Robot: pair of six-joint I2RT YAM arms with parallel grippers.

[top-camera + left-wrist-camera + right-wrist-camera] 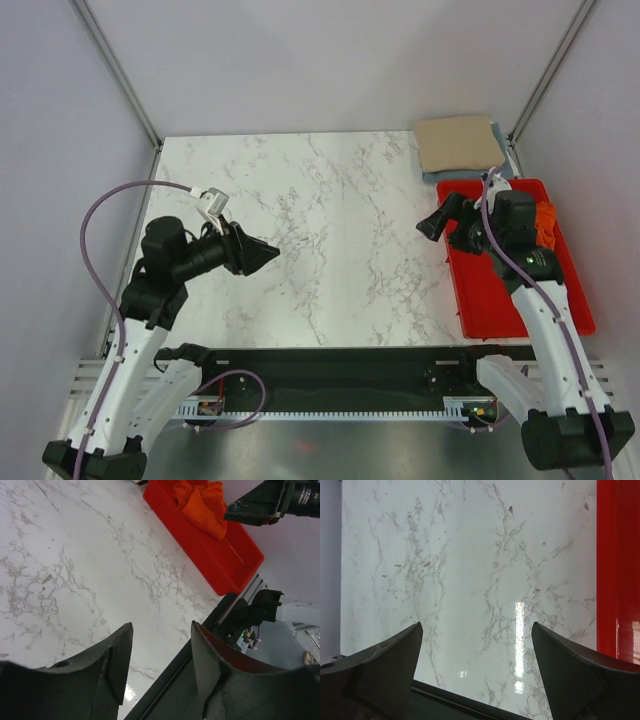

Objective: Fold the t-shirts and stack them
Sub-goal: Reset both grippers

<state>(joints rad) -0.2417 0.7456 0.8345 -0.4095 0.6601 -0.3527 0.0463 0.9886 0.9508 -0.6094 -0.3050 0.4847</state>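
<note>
Three tees: tan t-shirt (458, 143) folded at far-right corner of marble table (330, 220), lying on slate blue-grey t-shirt (429, 177), only its edge showing. Orange t-shirt (205, 502) crumpled in red tray (500, 300), far end, partly behind right arm. Left gripper (161, 630) over table's left side, jaws part-spread, empty. Right gripper (476, 630) by tray's left rim, jaws wide, empty.

A red, seemingly plastic tray (490, 290) lies along the marble-patterned table's (330, 220) right edge.
</note>
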